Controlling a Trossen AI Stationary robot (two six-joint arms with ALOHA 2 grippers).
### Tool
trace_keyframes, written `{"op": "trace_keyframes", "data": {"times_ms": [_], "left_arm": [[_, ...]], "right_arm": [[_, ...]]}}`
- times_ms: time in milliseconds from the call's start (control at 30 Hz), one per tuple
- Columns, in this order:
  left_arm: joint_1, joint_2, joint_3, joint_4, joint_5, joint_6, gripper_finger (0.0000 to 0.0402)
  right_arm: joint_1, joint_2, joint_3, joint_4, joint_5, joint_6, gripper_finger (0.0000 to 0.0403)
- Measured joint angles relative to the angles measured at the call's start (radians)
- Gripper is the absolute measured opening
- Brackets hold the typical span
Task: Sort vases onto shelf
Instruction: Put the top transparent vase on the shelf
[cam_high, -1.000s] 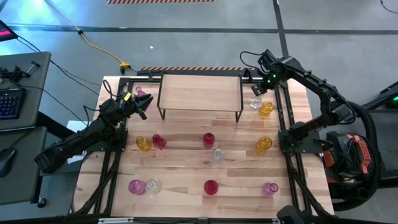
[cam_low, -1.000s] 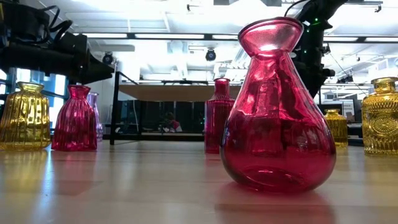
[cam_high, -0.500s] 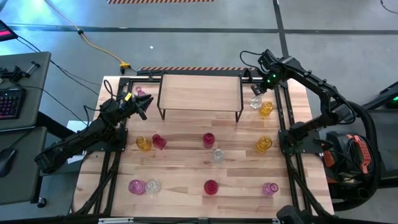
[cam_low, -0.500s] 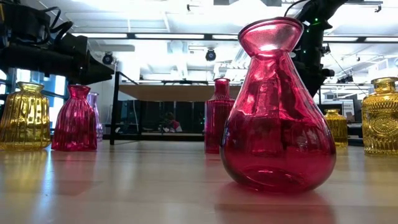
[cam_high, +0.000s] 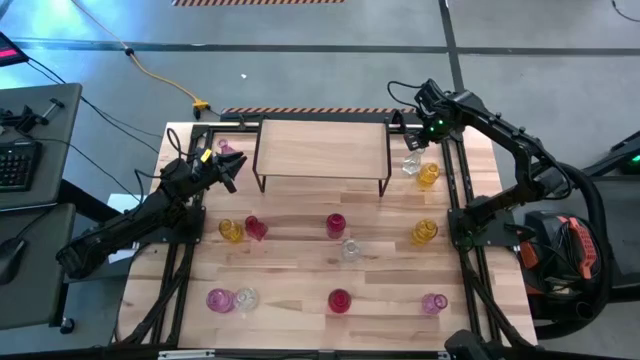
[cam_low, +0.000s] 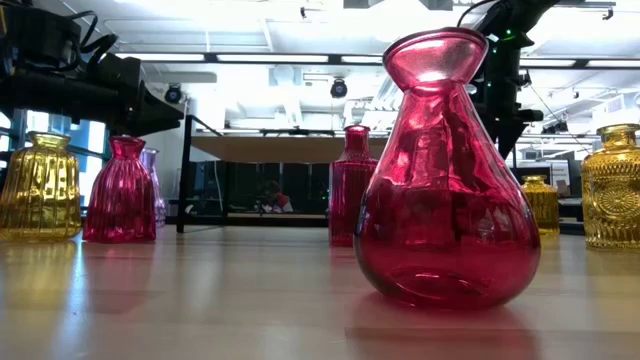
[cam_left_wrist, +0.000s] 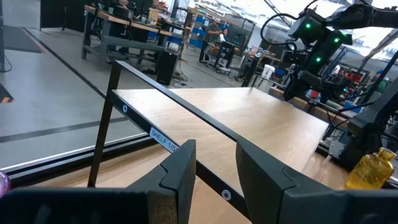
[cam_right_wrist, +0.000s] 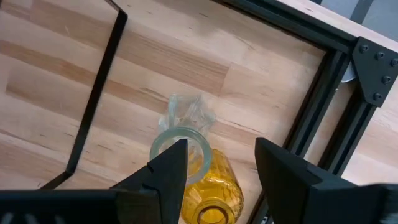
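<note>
Looking straight down over the whole table (cam_high: 300, 250) from overhead, and level across it from tabletop height, close behind a red vase (cam_low: 447, 180). Wrist views facing the shelf (cam_left_wrist: 249, 115) and, seemingly, downward; sharing that shelf (cam_high: 322, 148).

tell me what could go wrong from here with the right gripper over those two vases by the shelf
1. The right gripper hovers open above a clear vase that stands touching or nearly touching an amber vase; coming down, a finger might clip the amber one and tip it.
2. Both stand close to the shelf leg, so a lift toward the top could knock glass against the wire.
3. The left gripper is open beside the shelf's other end; both arms might crowd it.
</note>
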Motion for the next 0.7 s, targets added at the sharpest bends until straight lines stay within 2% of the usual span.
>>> {"op": "trace_keyframes", "data": {"times_ms": [567,700], "left_arm": [[0.0,0.0,0.0,-0.004,0.0,0.0,0.0107],[0.0,0.0,0.0,-0.004,0.0,0.0,0.0107]], "right_arm": [[0.031,0.0,0.0,-0.004,0.014,0.023,0.017],[0.052,0.0,0.0,-0.004,0.094,0.023,0.017]]}}
